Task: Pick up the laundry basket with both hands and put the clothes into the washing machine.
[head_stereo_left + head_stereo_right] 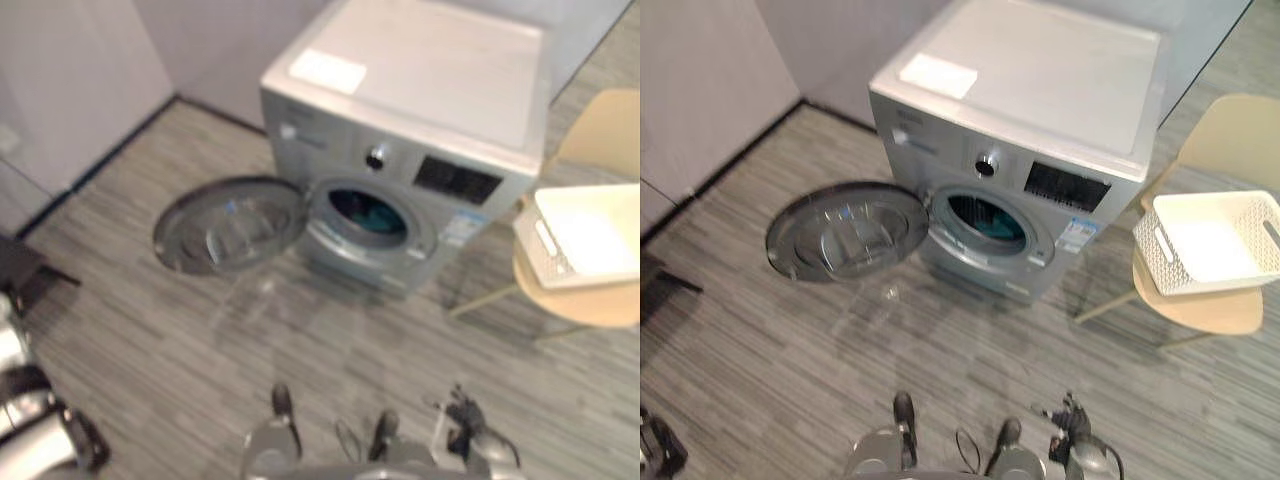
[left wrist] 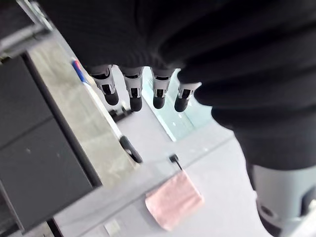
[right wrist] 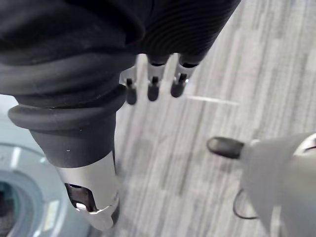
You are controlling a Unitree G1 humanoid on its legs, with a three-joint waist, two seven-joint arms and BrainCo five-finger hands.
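Right eye view: laundry basket (image 1: 1168, 265), empty on a chair (image 1: 1212, 312) by the washing machine (image 1: 1040, 95), looks light, rigid; grip its handle slots. Left hand (image 2: 131, 93), right hand (image 3: 153, 87) relaxed, holding nothing

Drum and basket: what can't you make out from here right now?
- Drum, eye views: something teal inside, too dark and small to identify or gauge.
- Basket: cut off by the left eye view's right edge; its near wall hides part of its floor.
- Panel: display too small to read.
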